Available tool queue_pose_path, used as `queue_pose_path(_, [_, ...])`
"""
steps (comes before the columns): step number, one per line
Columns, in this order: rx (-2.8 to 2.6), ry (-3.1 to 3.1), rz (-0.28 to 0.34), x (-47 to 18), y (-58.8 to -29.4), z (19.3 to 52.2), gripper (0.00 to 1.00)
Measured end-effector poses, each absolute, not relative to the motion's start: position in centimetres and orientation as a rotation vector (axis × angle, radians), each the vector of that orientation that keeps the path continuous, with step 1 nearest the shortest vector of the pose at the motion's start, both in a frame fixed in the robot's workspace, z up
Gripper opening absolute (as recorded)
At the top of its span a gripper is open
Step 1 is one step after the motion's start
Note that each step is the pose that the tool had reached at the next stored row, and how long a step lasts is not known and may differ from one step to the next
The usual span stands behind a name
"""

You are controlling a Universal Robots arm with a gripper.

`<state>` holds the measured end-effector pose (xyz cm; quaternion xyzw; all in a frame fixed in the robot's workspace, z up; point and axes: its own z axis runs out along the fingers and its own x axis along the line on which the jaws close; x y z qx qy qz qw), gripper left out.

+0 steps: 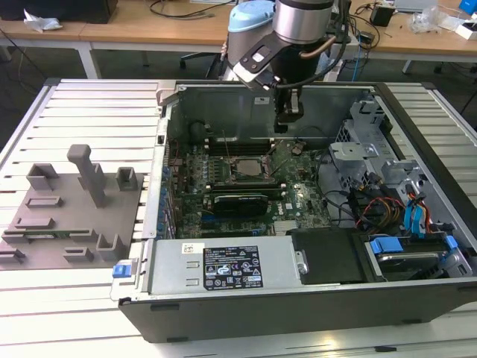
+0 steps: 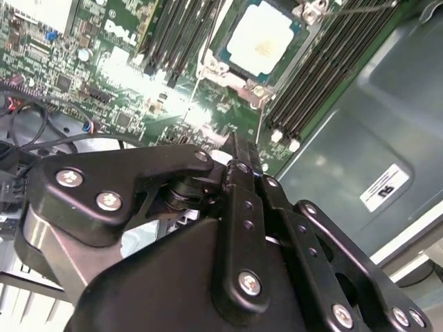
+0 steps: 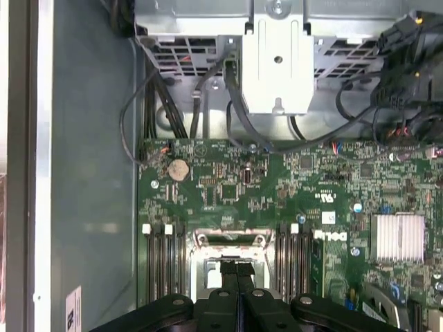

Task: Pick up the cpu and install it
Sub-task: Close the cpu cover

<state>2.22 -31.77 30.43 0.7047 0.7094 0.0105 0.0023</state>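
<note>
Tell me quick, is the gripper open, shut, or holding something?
The gripper: shut, fingers pressed together with nothing between them. The cpu lies in the socket, not in the gripper.

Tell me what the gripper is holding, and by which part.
Nothing. The gripper is shut with nothing between its fingers; the cpu lies in the socket, apart from it.

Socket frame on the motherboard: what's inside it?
The cpu lies inside the socket frame, pale top plate up, in the second wrist view. Whatever is beneath it is covered. In the first wrist view the pincer hides much of the socket's inside.
</note>
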Motion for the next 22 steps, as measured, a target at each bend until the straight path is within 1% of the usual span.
queue_pose_path(12, [2.222,2.237,0.008,6.4,-31.8,28.9,0.11])
queue_pose_path(22, [2.225,2.239,0.003,6.8,-31.8,26.6,0.11])
